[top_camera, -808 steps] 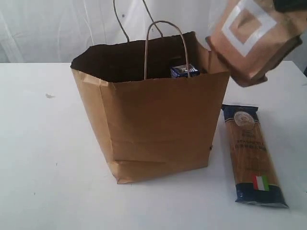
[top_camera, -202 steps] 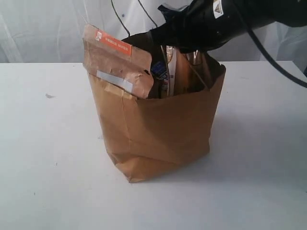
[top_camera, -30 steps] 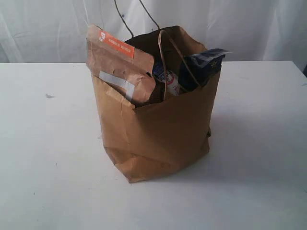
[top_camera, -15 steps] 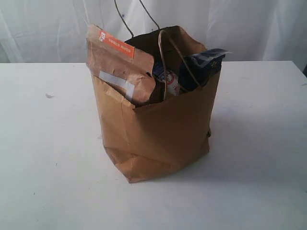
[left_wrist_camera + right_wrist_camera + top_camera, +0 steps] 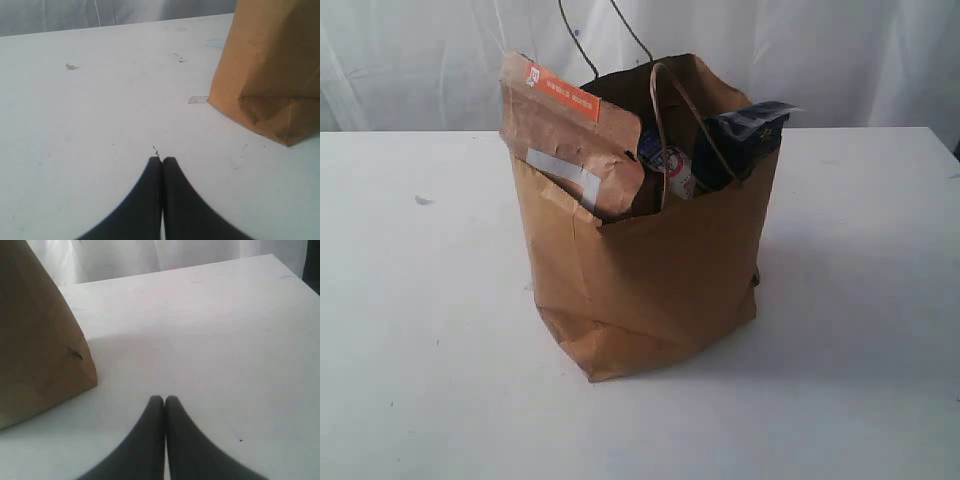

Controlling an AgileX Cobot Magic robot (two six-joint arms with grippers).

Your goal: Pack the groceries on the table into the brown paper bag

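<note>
The brown paper bag [image 5: 650, 270] stands upright in the middle of the white table [image 5: 420, 330]. A brown pouch with an orange label [image 5: 570, 135] leans out over the bag's left rim. Inside the opening show a blue-white carton [image 5: 670, 165] and the dark end of the spaghetti pack [image 5: 745, 135]. No arm appears in the exterior view. My left gripper [image 5: 162, 159] is shut and empty over bare table, with the bag's lower corner [image 5: 270, 75] some way off. My right gripper [image 5: 164, 398] is also shut and empty, apart from the bag's side [image 5: 35, 345].
A white curtain [image 5: 840, 50] hangs behind the table. Small marks and a scrap [image 5: 71, 66] dot the tabletop; a bit of tape [image 5: 198, 99] lies by the bag's corner. The table's far right edge [image 5: 295, 275] is in the right wrist view.
</note>
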